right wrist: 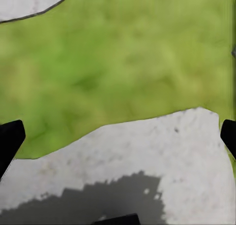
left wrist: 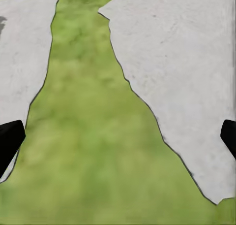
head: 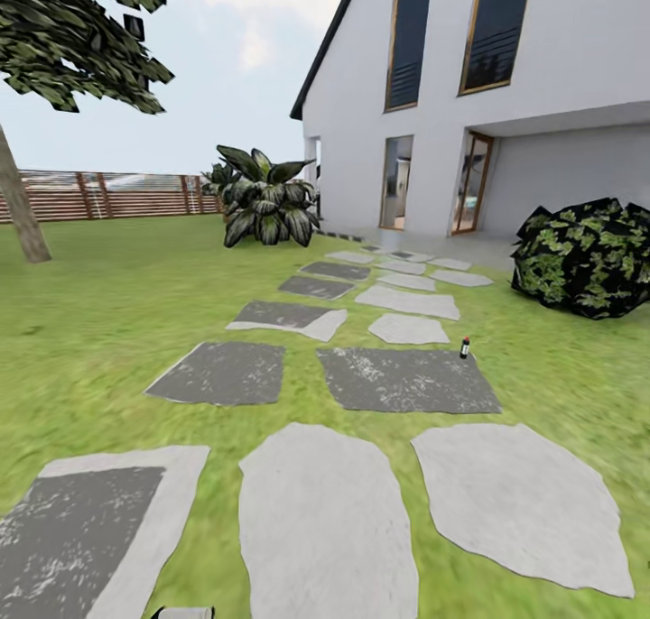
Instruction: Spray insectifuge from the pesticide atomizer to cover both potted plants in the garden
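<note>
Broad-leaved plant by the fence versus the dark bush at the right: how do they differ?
The broad-leaved plant has long pointed leaves fanning upward; the dark bush is a rounded, low mound of small mottled leaves. The plant stands left of the stepping-stone path, the bush right of it. Both sit on the lawn near the house.

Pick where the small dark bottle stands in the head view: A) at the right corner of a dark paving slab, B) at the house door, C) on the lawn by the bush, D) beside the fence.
A: the bottle stands upright at the far right corner of the dark slab.
</note>
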You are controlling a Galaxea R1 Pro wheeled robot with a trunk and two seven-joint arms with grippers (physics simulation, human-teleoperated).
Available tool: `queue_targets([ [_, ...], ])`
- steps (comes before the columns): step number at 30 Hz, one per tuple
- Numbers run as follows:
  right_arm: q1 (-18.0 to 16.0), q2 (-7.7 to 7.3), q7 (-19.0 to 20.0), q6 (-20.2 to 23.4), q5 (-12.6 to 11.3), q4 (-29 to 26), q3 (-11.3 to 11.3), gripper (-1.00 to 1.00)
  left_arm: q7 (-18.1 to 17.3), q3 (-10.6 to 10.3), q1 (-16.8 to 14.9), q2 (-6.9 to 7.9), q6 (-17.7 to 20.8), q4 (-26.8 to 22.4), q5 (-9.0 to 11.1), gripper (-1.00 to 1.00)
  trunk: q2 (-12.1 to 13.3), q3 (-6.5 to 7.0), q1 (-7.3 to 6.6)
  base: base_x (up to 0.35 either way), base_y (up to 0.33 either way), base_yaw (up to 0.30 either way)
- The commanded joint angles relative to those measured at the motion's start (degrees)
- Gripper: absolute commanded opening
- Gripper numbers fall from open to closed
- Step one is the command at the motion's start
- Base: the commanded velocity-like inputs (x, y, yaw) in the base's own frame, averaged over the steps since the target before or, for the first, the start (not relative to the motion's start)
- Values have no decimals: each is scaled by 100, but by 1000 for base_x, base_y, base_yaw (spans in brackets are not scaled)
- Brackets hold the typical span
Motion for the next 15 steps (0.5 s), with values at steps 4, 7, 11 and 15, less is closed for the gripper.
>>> queue_targets([
  [4, -1, 1, -2, -2, -5, -4, -5, 100, 3, 0, -2, 1, -17, 2, 0, 100, -2, -27, 2, 336, 0, -262],
  [7, -1, 1, -3, -2, -5, -4, -5, 100, 3, 0, -2, 1, -17, 2, 0, 100, -2, -43, 2, 336, 0, -261],
  [11, -1, 1, -6, -2, -5, -4, -5, 100, 3, 0, -2, 1, -17, 2, 0, 100, -2, -65, 2, 336, 0, -261],
  [15, -1, 1, -9, -2, -5, -4, -5, 100, 3, 0, -2, 1, -17, 2, 0, 100, -2, -86, 2, 336, 0, -260],
])
